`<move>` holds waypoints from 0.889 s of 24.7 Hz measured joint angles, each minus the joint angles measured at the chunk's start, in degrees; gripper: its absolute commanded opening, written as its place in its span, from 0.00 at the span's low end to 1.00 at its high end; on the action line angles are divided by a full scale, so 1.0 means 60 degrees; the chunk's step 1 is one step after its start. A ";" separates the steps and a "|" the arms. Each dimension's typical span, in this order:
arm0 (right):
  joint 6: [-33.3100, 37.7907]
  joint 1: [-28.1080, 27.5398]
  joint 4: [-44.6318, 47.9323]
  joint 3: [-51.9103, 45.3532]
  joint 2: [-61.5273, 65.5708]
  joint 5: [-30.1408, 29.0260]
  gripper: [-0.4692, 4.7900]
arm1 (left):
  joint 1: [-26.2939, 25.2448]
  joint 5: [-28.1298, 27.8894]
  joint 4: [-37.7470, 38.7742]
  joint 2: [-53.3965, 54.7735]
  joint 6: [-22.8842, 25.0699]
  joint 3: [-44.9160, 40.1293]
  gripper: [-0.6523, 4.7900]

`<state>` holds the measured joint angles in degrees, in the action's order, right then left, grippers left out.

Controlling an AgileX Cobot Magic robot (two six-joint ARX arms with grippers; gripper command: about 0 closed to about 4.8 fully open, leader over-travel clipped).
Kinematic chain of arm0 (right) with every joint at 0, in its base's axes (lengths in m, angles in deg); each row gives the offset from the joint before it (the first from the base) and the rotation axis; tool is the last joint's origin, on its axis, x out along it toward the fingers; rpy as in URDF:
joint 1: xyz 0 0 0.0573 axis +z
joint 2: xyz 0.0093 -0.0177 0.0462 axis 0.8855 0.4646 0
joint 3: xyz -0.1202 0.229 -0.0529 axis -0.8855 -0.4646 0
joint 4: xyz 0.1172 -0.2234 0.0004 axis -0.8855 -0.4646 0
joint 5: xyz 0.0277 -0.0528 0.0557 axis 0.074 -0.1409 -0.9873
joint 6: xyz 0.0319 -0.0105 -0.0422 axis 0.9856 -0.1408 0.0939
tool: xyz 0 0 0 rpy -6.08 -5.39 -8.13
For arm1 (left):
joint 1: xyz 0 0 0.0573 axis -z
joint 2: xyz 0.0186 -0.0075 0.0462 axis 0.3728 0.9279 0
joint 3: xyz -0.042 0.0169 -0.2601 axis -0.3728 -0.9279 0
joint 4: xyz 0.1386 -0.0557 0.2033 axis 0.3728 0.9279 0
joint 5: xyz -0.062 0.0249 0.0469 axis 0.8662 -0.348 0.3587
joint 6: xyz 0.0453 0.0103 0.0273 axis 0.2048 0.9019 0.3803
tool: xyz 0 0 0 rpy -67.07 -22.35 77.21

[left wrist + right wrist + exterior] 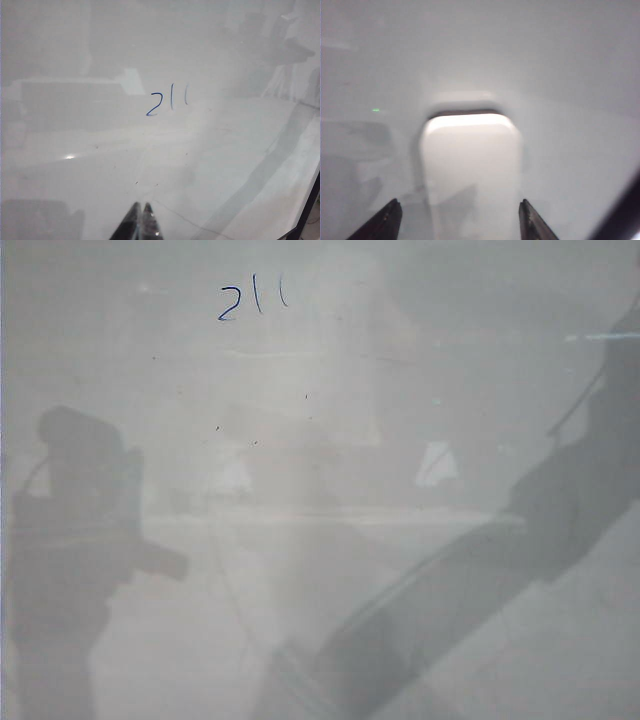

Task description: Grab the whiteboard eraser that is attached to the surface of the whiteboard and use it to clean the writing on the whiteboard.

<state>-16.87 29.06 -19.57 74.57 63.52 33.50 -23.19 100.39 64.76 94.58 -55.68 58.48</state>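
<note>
The whiteboard (420,360) fills every view, glossy and pale grey. The blue writing (252,298) "211" sits near the top of the exterior view and shows again as the writing (167,102) in the left wrist view. My left gripper (141,205) hovers over the board short of that writing, its dark fingers pressed together and empty. The whiteboard eraser (470,160), a white rounded block with a black felt edge, lies flat on the board. My right gripper (459,202) is open, one fingertip on each side of the eraser's near end and clear of it. The eraser does not show in the exterior view.
Grey blurry reflections of the arms lie across the whiteboard at the left (80,540) and the lower right (480,590). The board's dark edge (306,220) shows in the left wrist view. Tiny dark specks dot the surface.
</note>
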 measured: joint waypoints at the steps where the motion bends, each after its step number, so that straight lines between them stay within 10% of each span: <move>1: -0.0007 0.0004 0.0124 0.0000 0.0157 -0.0142 0.71 | 0.0000 0.0000 0.0004 0.0000 0.0000 0.0000 0.11; 22: -0.0594 -0.0357 0.1552 0.0441 0.1974 -0.1446 0.73 | 0.0025 0.0004 0.0062 0.0011 0.0000 0.0004 0.11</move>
<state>-20.43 26.92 -10.26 77.21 75.36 24.82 -23.03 100.41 65.13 94.65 -55.68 58.50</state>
